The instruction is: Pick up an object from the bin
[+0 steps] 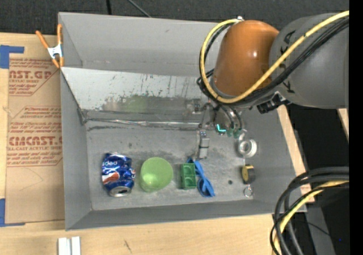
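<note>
Camera view looks down into my bin (74, 135). My pincer (202, 147) hangs just behind the green block (187, 175), on its back-wall side. I cannot tell if my pincer is open or closed, because my orange cover hides its top part.

The green block lies near the front wall, and its long side runs front to back. Right beside the green block, on its right in this view, is a bent blue piece (204, 181). Left of the green block sits a green cup (156, 173), and further left a squashed blue can (117, 174). Well to the right of the green block lie a small silver ring (245, 147) and a dark bit (247, 173) that I cannot make out.

I think my next move must go a little toward the front wall to meet the green block.
</note>
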`<act>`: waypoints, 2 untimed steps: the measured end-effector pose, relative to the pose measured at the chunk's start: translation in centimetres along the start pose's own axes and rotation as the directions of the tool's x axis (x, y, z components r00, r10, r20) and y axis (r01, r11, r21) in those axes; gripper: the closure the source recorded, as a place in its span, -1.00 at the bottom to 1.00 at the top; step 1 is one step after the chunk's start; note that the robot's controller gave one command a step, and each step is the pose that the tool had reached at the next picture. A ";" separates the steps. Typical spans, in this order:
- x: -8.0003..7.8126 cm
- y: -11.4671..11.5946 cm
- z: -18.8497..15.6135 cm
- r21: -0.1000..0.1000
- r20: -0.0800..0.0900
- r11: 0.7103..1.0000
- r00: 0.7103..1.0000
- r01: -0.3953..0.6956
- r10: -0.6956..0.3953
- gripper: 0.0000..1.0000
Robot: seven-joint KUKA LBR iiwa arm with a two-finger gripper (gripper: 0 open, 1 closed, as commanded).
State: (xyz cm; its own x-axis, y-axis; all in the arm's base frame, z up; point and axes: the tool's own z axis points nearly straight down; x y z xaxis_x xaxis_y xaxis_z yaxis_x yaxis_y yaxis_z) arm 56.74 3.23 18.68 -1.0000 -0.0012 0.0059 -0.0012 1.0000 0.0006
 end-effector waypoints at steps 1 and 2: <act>7.2 -1.9 9.2 0.000 -0.005 0.993 0.993 0.120 -0.120 -1.00; 6.8 -1.9 8.7 0.001 0.006 0.993 0.993 0.119 -0.119 1.00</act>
State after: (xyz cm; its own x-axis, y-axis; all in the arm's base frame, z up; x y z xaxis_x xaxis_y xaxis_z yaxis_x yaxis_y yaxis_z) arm 49.90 1.35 9.99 -0.9928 -0.1200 0.0002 -0.1200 0.9928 0.0005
